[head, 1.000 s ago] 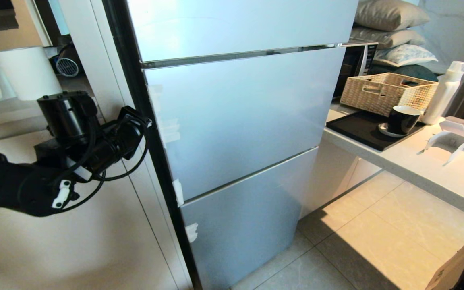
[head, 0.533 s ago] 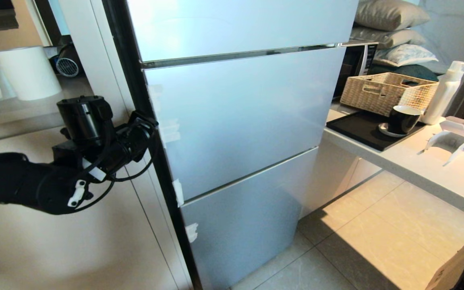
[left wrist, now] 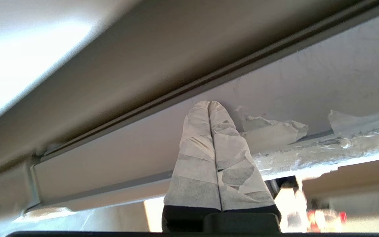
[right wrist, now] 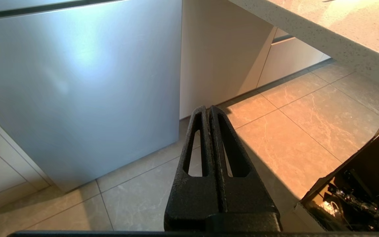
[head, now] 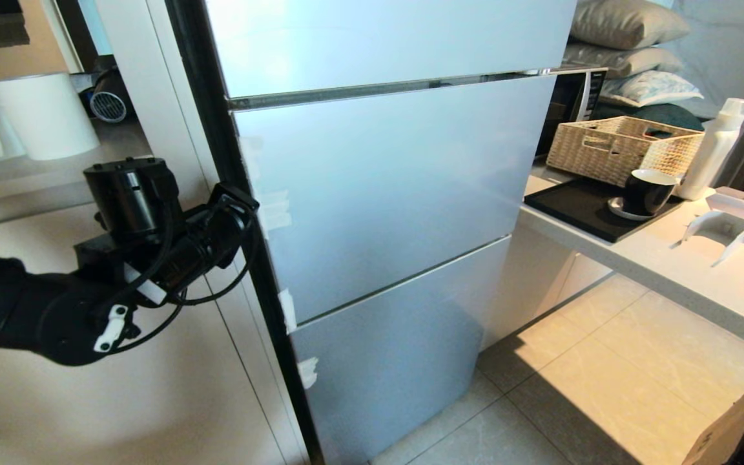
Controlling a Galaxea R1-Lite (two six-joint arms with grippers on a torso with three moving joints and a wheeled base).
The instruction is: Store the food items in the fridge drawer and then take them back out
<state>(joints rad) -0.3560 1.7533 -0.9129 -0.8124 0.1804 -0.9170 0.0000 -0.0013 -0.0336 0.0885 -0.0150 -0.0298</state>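
Moved since earlier: the black left arm has swung in toward the fridge; its left gripper [head: 243, 205] now sits at the dark left edge of the tall silver-grey fridge [head: 385, 194], level with the middle drawer, where a second ago it hung a little short of that edge.
Camera: the head view has not shifted; fridge, counter and floor lie where they were.
Left gripper jaws: the two tape-wrapped fingers [left wrist: 196, 148] are pressed together with nothing between them, tips resting at or just off the pale drawer side, beside torn scraps of white tape [left wrist: 271, 130]. Contact I cannot confirm.
Right gripper [right wrist: 209, 113]: black slotted fingers closed on nothing, hanging low, pointing at the beige tiled floor [right wrist: 291, 131] near the fridge's bottom corner; parked.
Meaning for the task: judged from this, the step in hand is prying the middle drawer open from its left edge. All three fronts look shut, so storing has not started.
Fridge drawer: the middle front, still shut, with the left jaws right at its left edge.
Food items: none visible anywhere. The stone counter [head: 701, 284] to the right carries a woven basket [head: 617, 145], black tray [head: 578, 203], dark mug [head: 646, 190] and white bottle [head: 714, 148], well apart from both grippers.
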